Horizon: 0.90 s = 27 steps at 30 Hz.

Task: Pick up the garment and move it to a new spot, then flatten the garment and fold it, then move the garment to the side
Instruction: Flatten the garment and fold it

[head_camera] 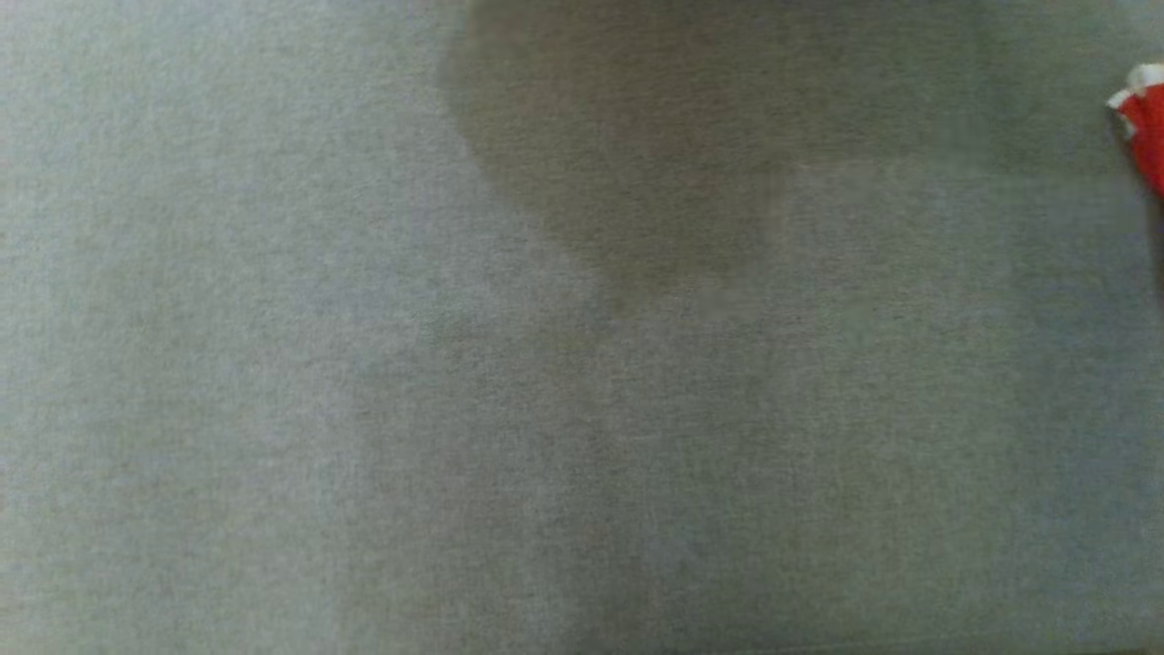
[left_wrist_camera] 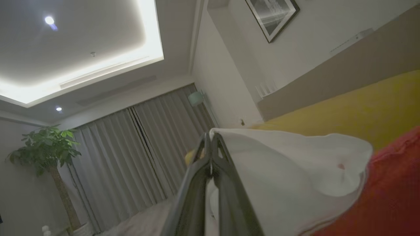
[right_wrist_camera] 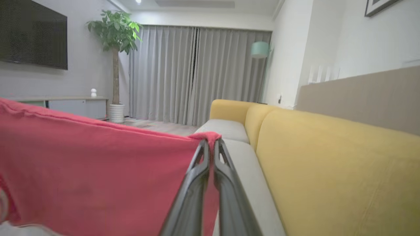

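The garment is red with white parts. In the left wrist view my left gripper is shut on a white part of the garment, and red cloth spreads to the right of it. In the right wrist view my right gripper is shut on a red edge of the garment, which hangs stretched to the left, above the sofa seat. In the head view a small red and white corner of the garment shows at the right edge, over the grey seat cushion.
A yellow sofa backrest runs along the right, with grey seat cushions below it. Grey curtains, a potted plant, a wall television and a low cabinet stand farther off.
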Motion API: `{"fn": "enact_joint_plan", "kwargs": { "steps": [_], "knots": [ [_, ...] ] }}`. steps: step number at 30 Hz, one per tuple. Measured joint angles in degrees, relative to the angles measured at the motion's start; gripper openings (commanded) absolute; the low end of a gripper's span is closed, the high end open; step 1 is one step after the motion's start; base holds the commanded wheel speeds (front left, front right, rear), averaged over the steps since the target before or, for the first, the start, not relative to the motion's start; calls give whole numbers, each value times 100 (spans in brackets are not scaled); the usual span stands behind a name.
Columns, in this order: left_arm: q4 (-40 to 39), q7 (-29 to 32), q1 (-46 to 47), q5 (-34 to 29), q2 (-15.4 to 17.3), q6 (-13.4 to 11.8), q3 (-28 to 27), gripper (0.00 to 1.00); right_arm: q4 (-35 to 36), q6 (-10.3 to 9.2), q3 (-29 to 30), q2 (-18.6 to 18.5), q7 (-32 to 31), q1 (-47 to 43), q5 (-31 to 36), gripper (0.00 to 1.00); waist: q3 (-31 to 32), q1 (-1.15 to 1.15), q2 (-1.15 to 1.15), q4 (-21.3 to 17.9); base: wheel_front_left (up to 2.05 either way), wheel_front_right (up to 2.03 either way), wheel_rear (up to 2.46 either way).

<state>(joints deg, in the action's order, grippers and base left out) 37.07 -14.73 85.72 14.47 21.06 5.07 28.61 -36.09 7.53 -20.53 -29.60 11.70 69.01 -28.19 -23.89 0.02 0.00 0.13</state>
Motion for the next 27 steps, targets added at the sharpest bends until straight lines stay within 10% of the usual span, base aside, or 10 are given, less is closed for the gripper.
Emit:
{"fn": "enact_joint_plan", "kwargs": {
  "steps": [12,27],
  "knots": [
    [-1369,-2,-3368,152,231,-417,328,0,-828,0,-417,33,253,-1550,-381,0,316,-2,0,203,0,0,0],
    [-3687,343,-7793,693,983,-1404,713,0,-10,0,-105,-66,261,-4763,-612,0,1601,-4,1,244,0,0,0]
  ]
}}
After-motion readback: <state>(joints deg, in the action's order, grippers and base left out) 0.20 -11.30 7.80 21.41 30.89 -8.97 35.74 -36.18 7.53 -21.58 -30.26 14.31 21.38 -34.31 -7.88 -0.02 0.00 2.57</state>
